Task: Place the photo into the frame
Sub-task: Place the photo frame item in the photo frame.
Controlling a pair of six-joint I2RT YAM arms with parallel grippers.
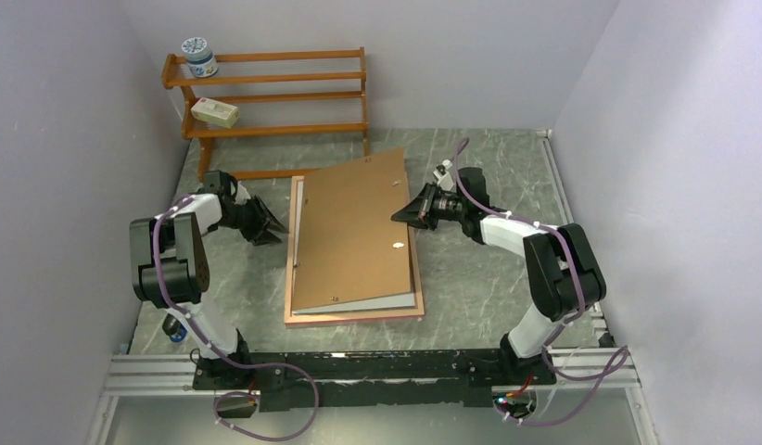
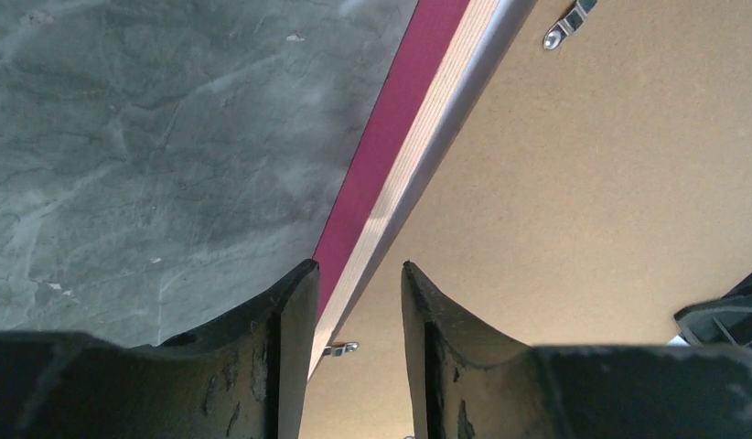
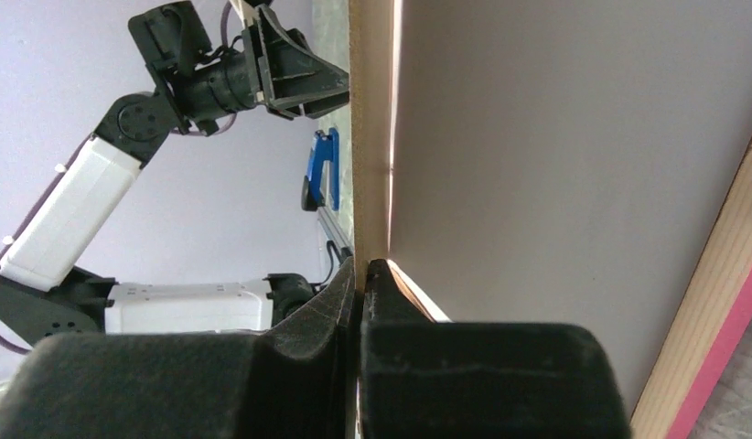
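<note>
My right claw (image 3: 363, 265) is pinched shut on the near edge of the brown backing sheet (image 1: 354, 232), holding that side up so the sheet slopes down and away from it toward my left claw (image 2: 359, 267). My left claw is partway narrowed. Its jaws both stand just outside the frame's (image 2: 381, 137) rail, so I judge it is not clamped yet.

The frame lies flat on the surface (image 1: 479, 278) between my two claws, back side up. Just under my right claw, inside the frame and below the raised sheet, lies a pale flat sheet. I take it for the photo (image 3: 555, 165), white back up, though no printed side shows to prove it. If so, the frame already holds it.

The photo looks thin and light, easy to crease or slide. I would touch only a margin, never the middle. The frame is stiff with a clear pane in it, so it is best held by the rail alone, with a gentle squeeze.

Far beyond my left claw stands a wooden rack (image 1: 285, 93) with a jar (image 1: 199, 56) on the top shelf and a small box (image 1: 215, 112) below.
</note>
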